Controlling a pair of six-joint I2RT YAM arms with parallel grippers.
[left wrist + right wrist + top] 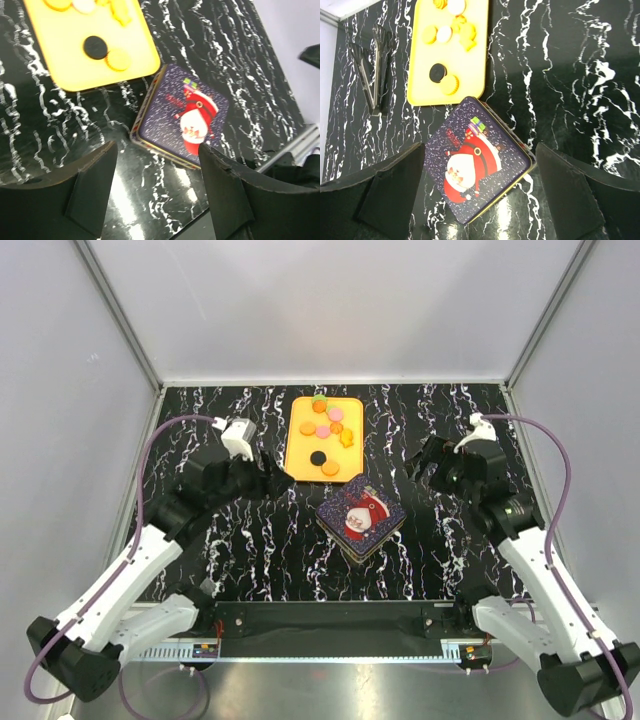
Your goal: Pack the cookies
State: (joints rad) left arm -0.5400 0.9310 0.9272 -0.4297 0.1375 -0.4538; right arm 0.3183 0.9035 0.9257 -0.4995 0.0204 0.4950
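Cookies (pixel 326 433) sit on the yellow tray (pixel 298 455); Santa tin (pixel 361 519) lies lidded beside it — packing remains; left hand (pixel 155 192) and right hand (pixel 480 192) both gape, holding nothing.

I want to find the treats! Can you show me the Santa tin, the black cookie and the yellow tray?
Santa tin (pixel 477 162): right wrist view, on Santa's red coat on the closed lid.
Black cookie (pixel 437 73): right wrist view, on its middle.
Yellow tray (pixel 299 462): top view, on a bare near-left part.
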